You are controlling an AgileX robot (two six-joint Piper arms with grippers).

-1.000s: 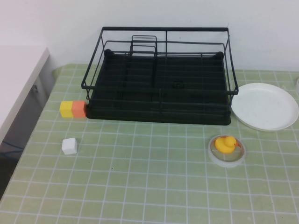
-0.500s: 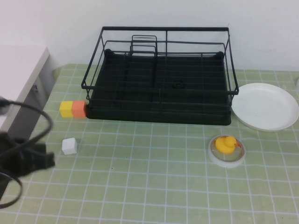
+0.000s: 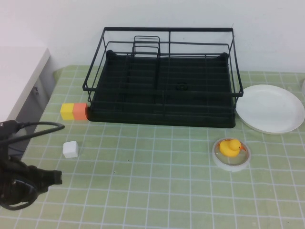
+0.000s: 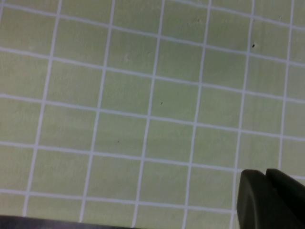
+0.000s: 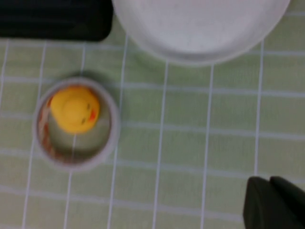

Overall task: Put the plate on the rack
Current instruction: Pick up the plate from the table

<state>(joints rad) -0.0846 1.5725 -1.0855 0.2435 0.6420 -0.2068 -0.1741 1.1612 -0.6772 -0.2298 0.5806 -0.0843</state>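
Note:
The white round plate (image 3: 270,108) lies flat on the green checked mat, right of the black wire rack (image 3: 162,121). The rack stands at the back middle with nothing in it. My left gripper (image 3: 58,176) is low at the front left, far from both, its fingers together over bare mat in the left wrist view (image 4: 266,179). My right gripper (image 5: 270,183) is out of the high view. Its fingers are together above the mat, just in front of the plate (image 5: 200,24) and a corner of the rack (image 5: 52,19).
A whitish ring with a yellow duck (image 3: 231,153) sits in front of the plate and shows in the right wrist view (image 5: 75,121). A yellow and orange block (image 3: 74,111) touches the rack's left front corner. A white cube (image 3: 70,149) lies near my left arm. A white counter (image 3: 19,76) borders the left.
My left arm has come into the high view at the front left and settled lower, cable trailing. The plate, rack and duck ring have not moved.

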